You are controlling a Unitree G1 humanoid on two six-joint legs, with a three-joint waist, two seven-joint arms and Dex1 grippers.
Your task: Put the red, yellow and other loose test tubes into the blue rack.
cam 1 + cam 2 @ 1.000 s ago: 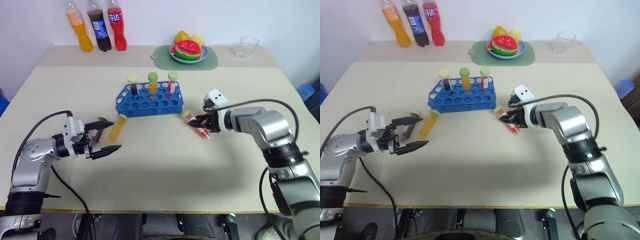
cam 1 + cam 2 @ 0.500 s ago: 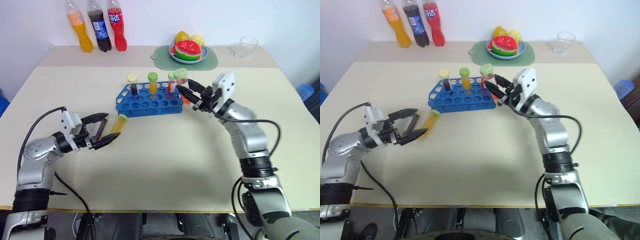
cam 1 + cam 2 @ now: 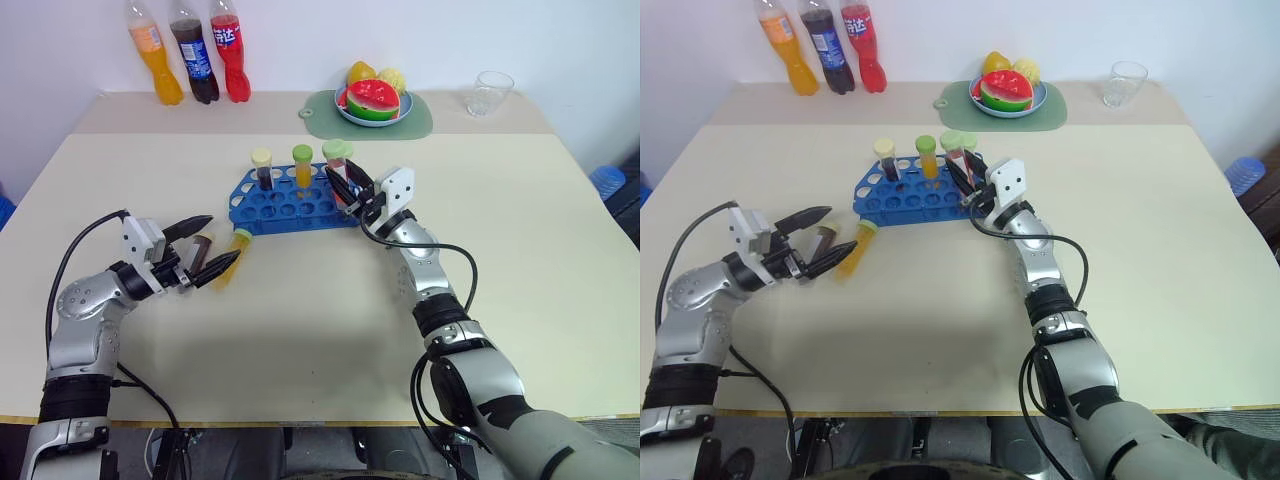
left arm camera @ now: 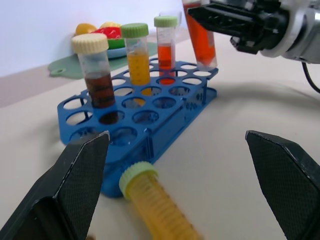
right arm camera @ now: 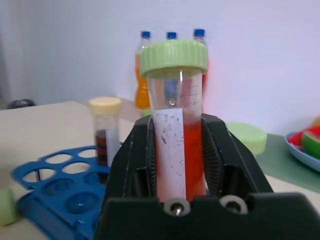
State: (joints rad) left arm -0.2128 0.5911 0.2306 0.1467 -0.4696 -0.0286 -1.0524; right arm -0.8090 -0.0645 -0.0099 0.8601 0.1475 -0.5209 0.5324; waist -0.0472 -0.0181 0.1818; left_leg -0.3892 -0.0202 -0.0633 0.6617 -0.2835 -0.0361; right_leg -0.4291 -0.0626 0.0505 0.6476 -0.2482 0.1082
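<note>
The blue rack (image 3: 270,205) stands mid-table with a brown tube (image 3: 262,168), a yellow tube (image 3: 302,167) and a red tube (image 4: 166,45) upright in its far row. My right gripper (image 3: 350,183) is shut on a red test tube (image 5: 172,145) with a green cap, held upright just over the rack's right end (image 4: 200,40). My left gripper (image 3: 225,237) is open near the rack's left end. A yellow tube (image 3: 233,252) lies on the table below and just past its fingertips (image 4: 155,205), and a brown tube (image 3: 205,244) lies beside that one.
Three soda bottles (image 3: 190,55) stand at the back left. A green mat (image 3: 420,120) holds a plate of fruit (image 3: 372,100) at the back, with a clear glass (image 3: 488,92) to its right.
My right gripper lifted the red tube off the table, turned it upright and carried it left to the rack's right end. My left gripper swung slightly toward the lying tubes.
</note>
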